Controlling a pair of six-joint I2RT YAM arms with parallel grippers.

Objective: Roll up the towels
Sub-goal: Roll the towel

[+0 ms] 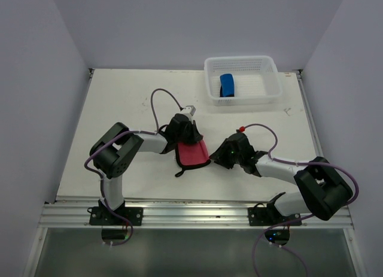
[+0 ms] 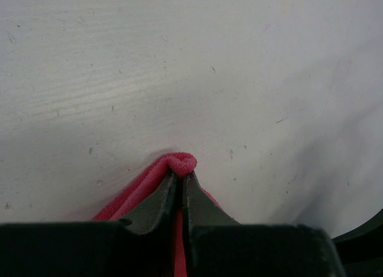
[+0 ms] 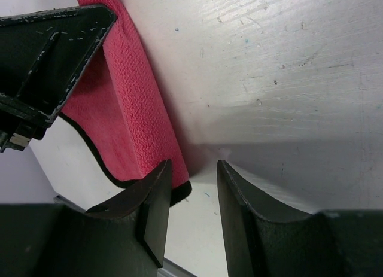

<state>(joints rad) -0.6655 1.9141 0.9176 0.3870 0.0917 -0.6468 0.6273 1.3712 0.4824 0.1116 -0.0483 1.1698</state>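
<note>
The pink-red towel (image 1: 193, 155) lies folded on the table in front of the arms, its dark edging along the near side. My left gripper (image 1: 187, 142) is shut on the towel's far edge, and the left wrist view shows the pink fold (image 2: 180, 163) bunched at the closed fingertips (image 2: 181, 176). My right gripper (image 1: 217, 157) is open and empty, just right of the towel. In the right wrist view (image 3: 192, 169) its left finger stands beside the towel's corner (image 3: 133, 112). The blue towel (image 1: 227, 85) sits rolled in the basket.
The white mesh basket (image 1: 270, 79) stands at the table's back right. My left gripper's black body (image 3: 51, 46) shows at the upper left of the right wrist view, close above the towel. Grey walls enclose the table on three sides.
</note>
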